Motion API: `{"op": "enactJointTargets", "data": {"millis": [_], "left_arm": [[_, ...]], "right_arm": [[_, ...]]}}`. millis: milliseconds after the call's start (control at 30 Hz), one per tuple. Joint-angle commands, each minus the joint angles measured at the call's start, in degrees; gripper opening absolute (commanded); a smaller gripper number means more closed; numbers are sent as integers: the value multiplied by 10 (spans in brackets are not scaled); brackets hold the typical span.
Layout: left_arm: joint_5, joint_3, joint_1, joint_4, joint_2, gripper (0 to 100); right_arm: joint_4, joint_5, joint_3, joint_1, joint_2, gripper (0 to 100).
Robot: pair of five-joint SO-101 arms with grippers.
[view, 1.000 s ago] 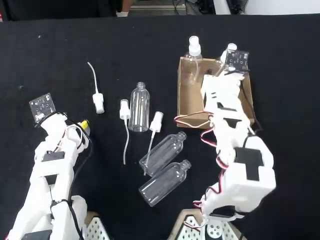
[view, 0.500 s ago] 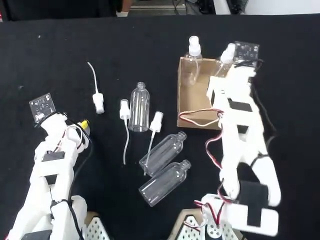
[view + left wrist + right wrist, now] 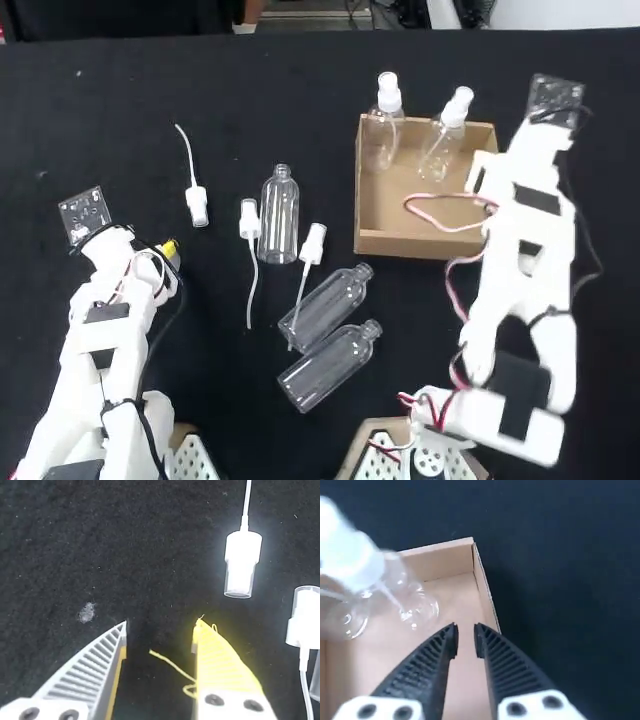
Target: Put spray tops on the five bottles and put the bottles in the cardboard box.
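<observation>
High view: capless bottles [image 3: 322, 306] beside box [image 3: 400, 243]

The left arm [image 3: 105, 330] rises from the near left edge of the high view. It is folded fairly short, with its wrist angled toward the far side and a little to the right. The left gripper [image 3: 160, 627] points downward, jaws spread wide with nothing between them; one finger [image 3: 220, 665] is wrapped in yellow. The right arm [image 3: 520, 260] stretches long and nearly straight away from its base. The right gripper [image 3: 466, 630] points down, jaws parted by a narrow gap, holding nothing.
</observation>
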Motion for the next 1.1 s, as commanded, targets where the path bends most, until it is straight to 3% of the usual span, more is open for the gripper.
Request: {"op": "enactJointTargets", "data": {"millis": [0,233,567,1067], "left_arm": [[-6,-7,9,-11,-4,206],[-6,-7,9,-11,-4,206],[-6,-7,9,-11,-4,206],[-6,-6,9,-10,-4,206]], "right_arm": [[0,-10,-80,7,52,11],[0,-127,-139,4,127,15],[0,-165,-145,-33,144,15],[-18,-164,-140,-64,160,15]]}}
